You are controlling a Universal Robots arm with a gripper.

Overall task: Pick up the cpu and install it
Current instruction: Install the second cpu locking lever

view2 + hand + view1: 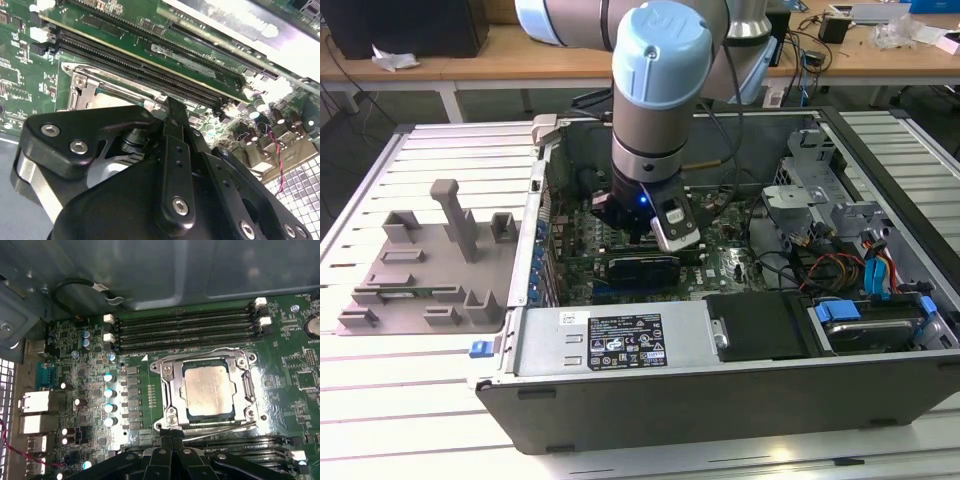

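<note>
The cpu (pixel 207 390), a silvery square chip with a thin dark rim, lies flat inside the metal socket frame (pixel 167 385) on the green motherboard. A corner of the cpu (pixel 107 100) also peeks out behind the gripper body in the second wrist view. My gripper (pixel 170 434) hangs just beside the frame's edge, a little off the chip. Its black fingers (pixel 173 117) are pressed together with nothing between them. In the exterior view the arm's wrist (pixel 655 150) reaches down into the open computer case (pixel 720 400).
Memory slots (pixel 185 330) run along one side of the socket, and a row of capacitors (pixel 109 400) stands on another. The case holds a power supply (pixel 610 340), loose cables (pixel 820 265) and drive bays. A grey plastic tray (pixel 430 260) with upright posts lies at the exterior view's left.
</note>
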